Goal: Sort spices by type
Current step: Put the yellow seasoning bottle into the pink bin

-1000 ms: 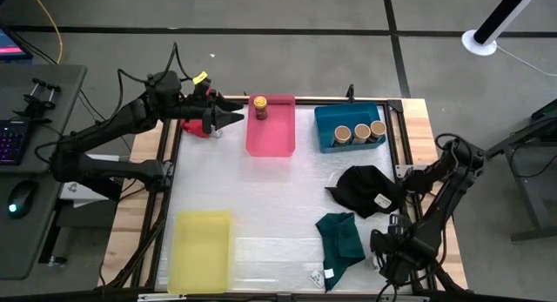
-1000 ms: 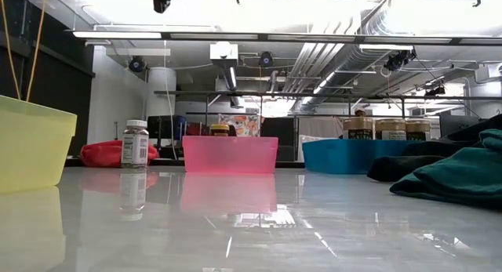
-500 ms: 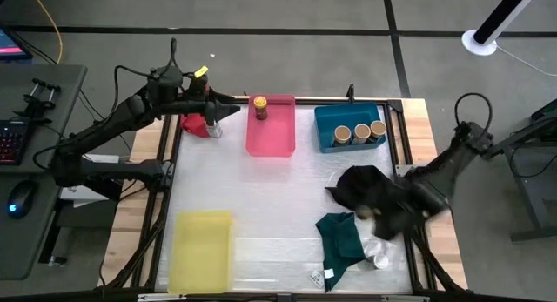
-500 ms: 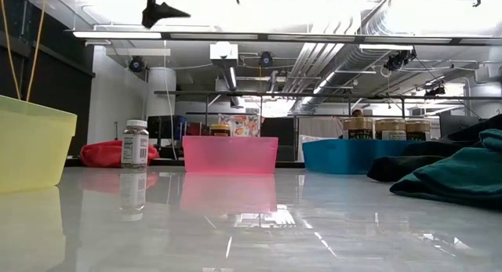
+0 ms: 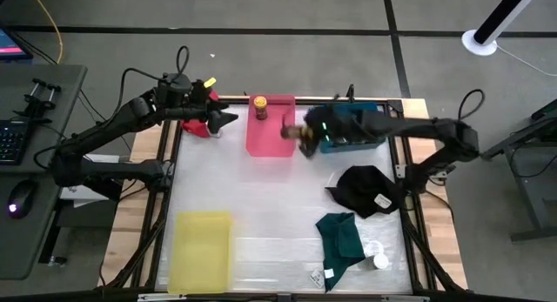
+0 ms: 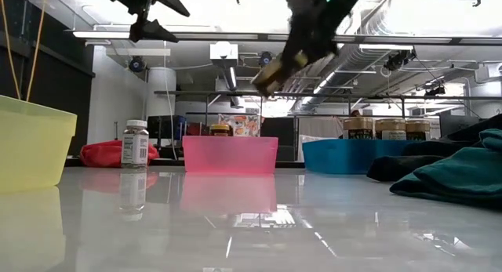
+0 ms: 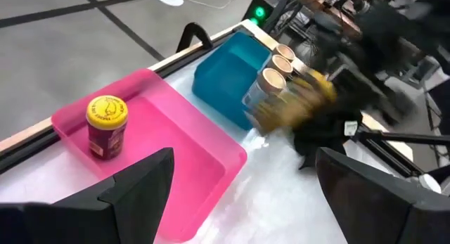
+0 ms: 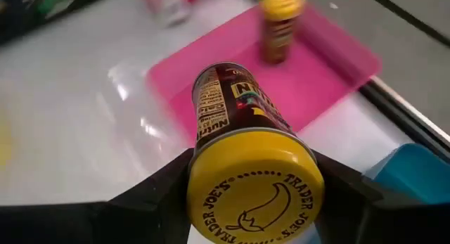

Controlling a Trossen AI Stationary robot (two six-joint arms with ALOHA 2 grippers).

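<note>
My right gripper [image 5: 302, 133] reaches over the blue tray [image 5: 324, 142] to the pink tray's [image 5: 270, 144] right edge. It is shut on a yellow-lidded spice jar [image 8: 239, 131], which is in the air. Another yellow-lidded jar [image 5: 259, 106] stands in the pink tray's far end. Three tan-lidded jars [image 5: 359, 131] stand in the blue tray. A white-lidded jar [image 6: 135, 143] stands on the table by the red cloth [image 6: 106, 153]. My left gripper [image 5: 226, 118] hovers open above that jar and cloth, and holds nothing. My right gripper pinches the jar at its lid end [image 8: 195, 179], one finger on each side of the yellow lid. The lid faces the wrist and the body points away along the fingers. The jar hangs tilted [image 6: 271, 72], clear of table and trays, with the fingers slanting down from the table's right.
A yellow tray [image 5: 202, 250] sits at the near left. A black cloth [image 5: 365, 189] and a teal cloth [image 5: 341, 241] lie at the near right, with a small white thing [image 5: 378, 260] beside them. Bare table lies in the middle.
My right gripper has swung fast from the table's near right corner, up and across toward the far side, to the pink tray's right edge. It has turned on the way and carries the yellow-lidded jar. My left gripper has tipped downward and sunk a little above the red cloth.
</note>
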